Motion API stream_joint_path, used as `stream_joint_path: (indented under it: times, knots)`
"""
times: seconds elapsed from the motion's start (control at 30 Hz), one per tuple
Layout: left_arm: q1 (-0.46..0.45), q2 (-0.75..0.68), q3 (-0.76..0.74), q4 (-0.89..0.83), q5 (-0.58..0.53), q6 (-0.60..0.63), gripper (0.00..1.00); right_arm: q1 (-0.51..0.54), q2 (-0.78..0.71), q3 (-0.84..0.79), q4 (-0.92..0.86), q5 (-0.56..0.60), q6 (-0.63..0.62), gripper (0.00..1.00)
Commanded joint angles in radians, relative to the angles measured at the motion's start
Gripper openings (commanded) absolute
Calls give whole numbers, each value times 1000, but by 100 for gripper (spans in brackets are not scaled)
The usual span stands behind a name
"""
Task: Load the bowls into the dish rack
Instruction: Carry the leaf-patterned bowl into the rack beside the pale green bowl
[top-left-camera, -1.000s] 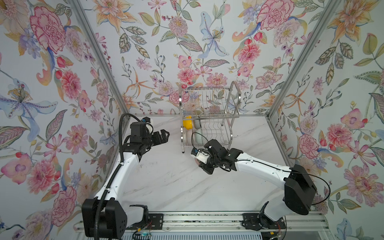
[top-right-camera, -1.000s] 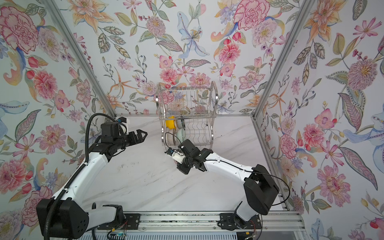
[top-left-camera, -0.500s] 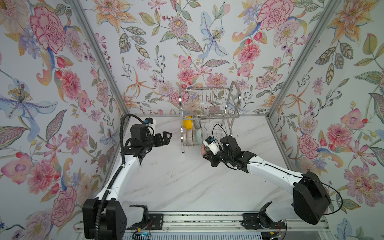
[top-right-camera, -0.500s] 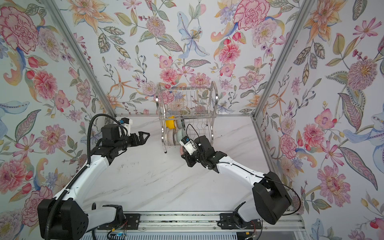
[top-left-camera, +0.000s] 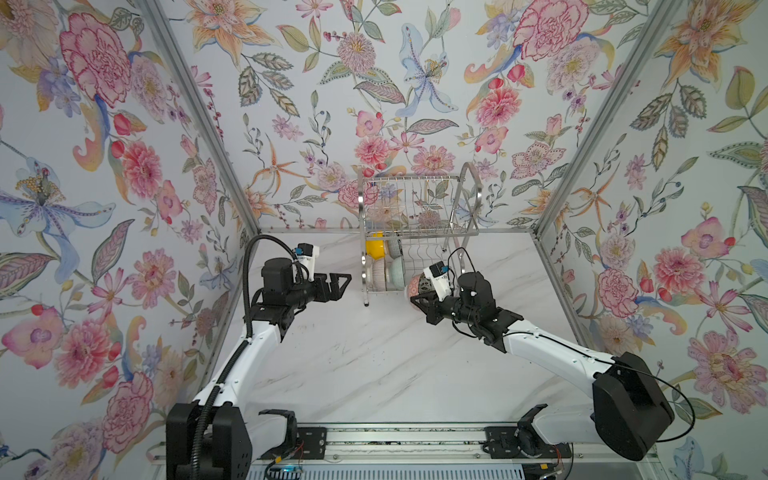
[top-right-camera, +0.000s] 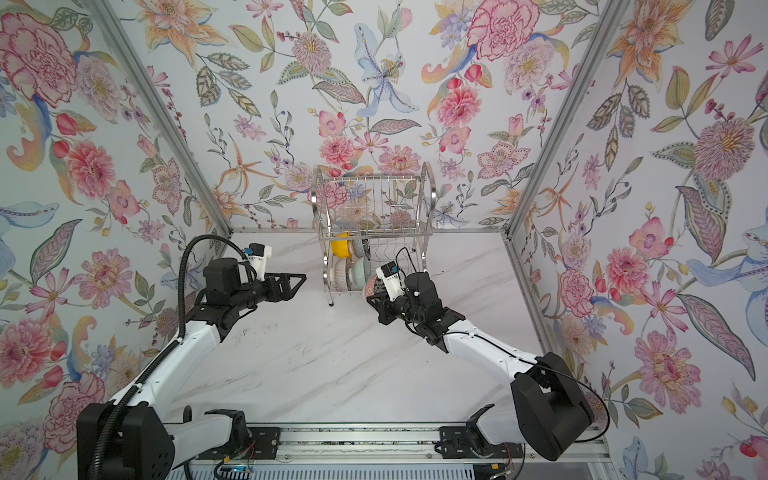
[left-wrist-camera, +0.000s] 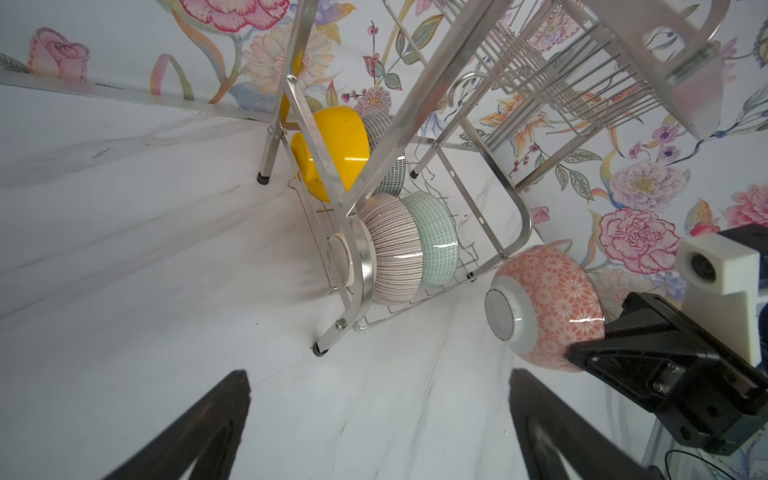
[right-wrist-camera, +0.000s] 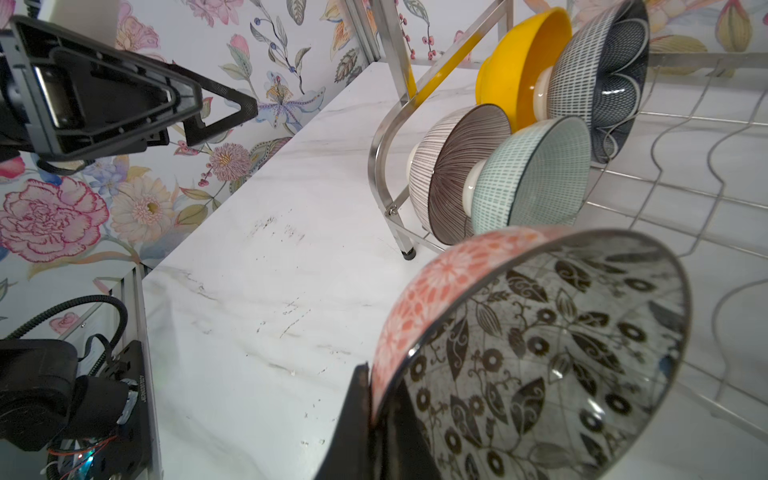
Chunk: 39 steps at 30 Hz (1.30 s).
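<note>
Bowls: four of five stand on edge in the lower tier of the rack (top-left-camera: 419, 199), upper centre of a top view, with the yellow bowl (top-left-camera: 374, 246) and navy bowl (top-left-camera: 395, 248) behind and the ribbed bowl (top-left-camera: 377, 275) and green bowl (top-left-camera: 397, 269) in front. Fifth bowl (top-left-camera: 417, 285), coral outside with dark leaves inside, is off the desk (top-left-camera: 374, 365), just right of the green bowl at the rack's near edge. Whether it is over the wires or just short of them cannot be told. Right end effector (top-left-camera: 422, 300) is clenched on its rim. The bowl is tipped on edge, foot turned the same way as the loaded ones. Left end effector (top-left-camera: 341, 286) is released, jaws wide, holding nothing, left of the rack and apart from it. Change noted: a second ago the right arm held this bowl lower in the frame, over the desk in front of the rack. It has since been carried up and right to the free slots. The left arm has barely shifted. Assessment: no other bowl shows on the desk, so this is likely the last placement, and what remains is seating and letting go. Risk: the rim may strike the green bowl or the front wire.
</note>
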Motion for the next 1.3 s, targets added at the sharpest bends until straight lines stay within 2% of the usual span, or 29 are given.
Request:
stream_joint_path:
  times: [0.0,0.2,0.6,1.0,1.27]
  knots:
    - [-10,-22,-19,44,53,29,99,-21,-52,-44,170,-2,80,0]
    - [-20,-32,-40,79,73,31,99,-50,-45,-138,414,20,189,0]
    - [-57,-48,-67,99,74,58,99,-49,36,-217,744,90,270,0]
    - [-75,-68,-89,108,66,79,99,-49,132,-212,921,87,282,0]
    - [-86,-75,-100,118,56,88,99,-49,214,-203,1074,154,331,0]
